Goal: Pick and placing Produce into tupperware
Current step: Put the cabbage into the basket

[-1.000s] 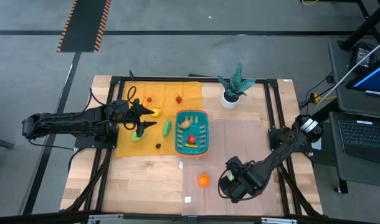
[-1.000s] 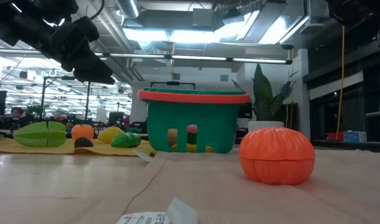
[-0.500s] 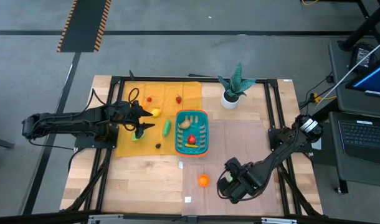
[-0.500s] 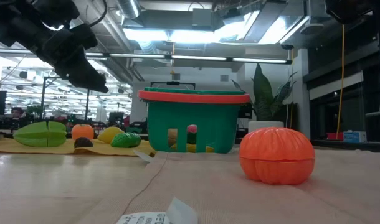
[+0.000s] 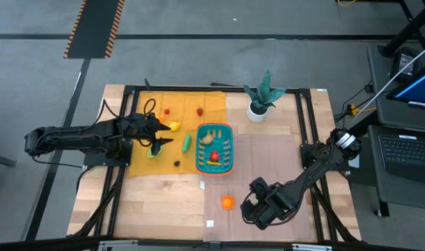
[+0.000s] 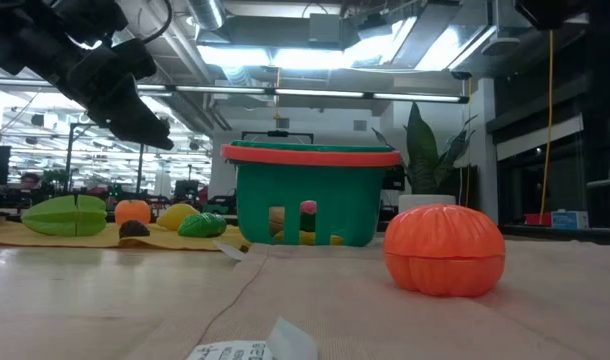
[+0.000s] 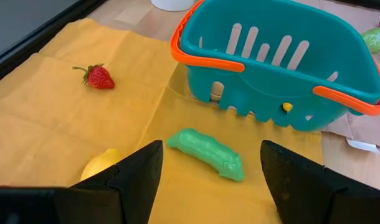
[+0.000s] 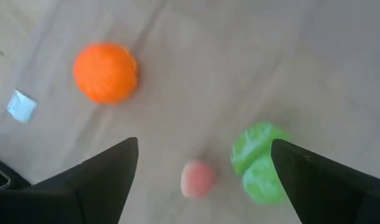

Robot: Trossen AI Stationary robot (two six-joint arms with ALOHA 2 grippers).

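Note:
The teal tupperware with an orange rim stands mid-table and holds a few produce pieces. On the yellow cloth lie a green pea pod, a lemon and a strawberry. My left gripper hangs open above the cloth, with the pea pod ahead of its fingers. An orange, a green lettuce piece and a small pink piece lie on the brown mat. My right gripper hangs open above them, pointing steeply down.
A potted plant stands at the far side, right of the cloth. More produce lies on the cloth left of the basket, such as a green piece and an orange one. A white label lies near the orange.
My left gripper has tipped its fingers further down toward the cloth while staying in place. My right gripper has tilted slightly at the wrist. Neither has opened or shut, and no produce has moved.

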